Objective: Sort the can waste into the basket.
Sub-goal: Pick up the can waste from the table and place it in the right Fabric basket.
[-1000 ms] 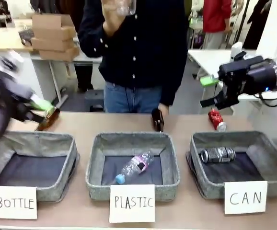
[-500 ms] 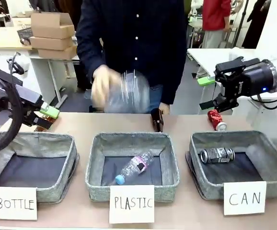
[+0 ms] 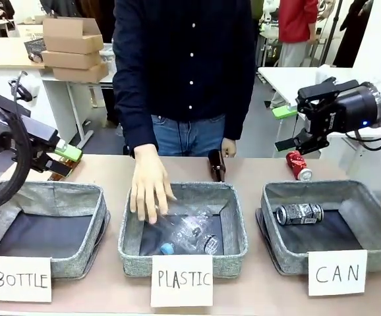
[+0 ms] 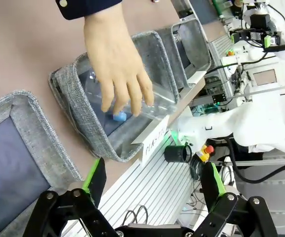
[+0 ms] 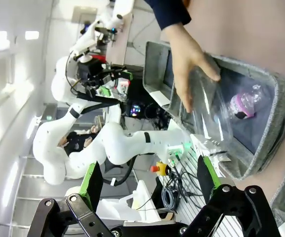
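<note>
We see a black-and-silver can [image 3: 299, 213] lying in the grey CAN basket [image 3: 329, 189] at the brown tabletop's [image 3: 256, 168] right end. A red can [image 3: 298, 164] lies behind it. The left gripper [image 3: 60, 161] and right gripper [image 3: 284, 126] gape wide, empty. Cardboard boxes [image 3: 72, 46] stand far back.

The CAN basket [image 3: 375, 220] is coarse grey woven cloth, matt and rough on its walls, with a darker, smoother floor; the patterned can [image 3: 299, 213] lying in it is shiny metal, black and silver; the red can [image 3: 297, 164] has a glossy painted skin and a bare silvery end. The clear bottles [image 3: 192, 232] in the PLASTIC basket [image 3: 128, 253] are thin, crinkled, see-through plastic; the cards [image 3: 337, 271] are matt white paper; the table [image 3: 256, 170] is smooth, matt brown. My left gripper [image 4: 155, 175] and right gripper [image 5: 147, 175] are dull black, with smooth bright-green pads [image 4: 93, 173].
</note>
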Available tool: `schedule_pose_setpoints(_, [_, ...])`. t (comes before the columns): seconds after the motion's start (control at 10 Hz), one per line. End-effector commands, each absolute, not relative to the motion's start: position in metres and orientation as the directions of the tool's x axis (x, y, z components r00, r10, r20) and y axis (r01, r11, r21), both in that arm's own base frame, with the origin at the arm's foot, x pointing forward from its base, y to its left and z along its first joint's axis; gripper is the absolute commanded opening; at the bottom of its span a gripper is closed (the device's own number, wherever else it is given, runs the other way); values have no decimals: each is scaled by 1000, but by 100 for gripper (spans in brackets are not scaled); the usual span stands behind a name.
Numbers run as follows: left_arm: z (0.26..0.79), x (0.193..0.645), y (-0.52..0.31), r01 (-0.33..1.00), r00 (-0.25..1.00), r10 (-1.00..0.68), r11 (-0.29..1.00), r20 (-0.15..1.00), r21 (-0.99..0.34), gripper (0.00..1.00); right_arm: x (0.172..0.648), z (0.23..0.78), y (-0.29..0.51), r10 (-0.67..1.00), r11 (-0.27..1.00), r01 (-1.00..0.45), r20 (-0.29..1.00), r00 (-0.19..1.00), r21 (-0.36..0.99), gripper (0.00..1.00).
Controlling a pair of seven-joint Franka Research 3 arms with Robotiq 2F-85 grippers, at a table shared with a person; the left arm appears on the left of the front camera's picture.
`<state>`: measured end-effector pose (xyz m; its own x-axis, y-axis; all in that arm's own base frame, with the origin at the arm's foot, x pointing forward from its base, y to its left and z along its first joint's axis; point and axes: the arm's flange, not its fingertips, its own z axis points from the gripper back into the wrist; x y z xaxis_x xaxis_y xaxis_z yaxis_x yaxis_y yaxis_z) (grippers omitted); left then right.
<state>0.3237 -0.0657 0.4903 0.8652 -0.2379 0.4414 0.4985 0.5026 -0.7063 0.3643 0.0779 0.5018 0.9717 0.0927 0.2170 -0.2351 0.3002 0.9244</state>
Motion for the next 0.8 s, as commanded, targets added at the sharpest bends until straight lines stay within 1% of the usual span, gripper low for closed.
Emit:
schedule_pose_setpoints(0.0, [490,324,-62,515,855,-246,500,456,-696,100,365,500,80,99,286,-255,236,967,924,100])
schedule_pose_setpoints(0.4, [490,324,-62,515,855,-246,500,456,-696,100,365,500,80,99,286,-255,236,967,924,100])
schedule_pose_setpoints(0.5, [490,324,-62,515,855,-246,500,456,-696,100,364,502,78,92,300,-235,217,972,924,100])
schedule_pose_setpoints(0.6, [490,324,-62,515,855,-246,500,456,-696,100,384,504,89,38,644,-236,277,960,728,100])
schedule_pose_setpoints(0.7, [490,324,-62,515,855,-246,500,456,-696,100,408,500,90,9,879,-163,325,946,448,100])
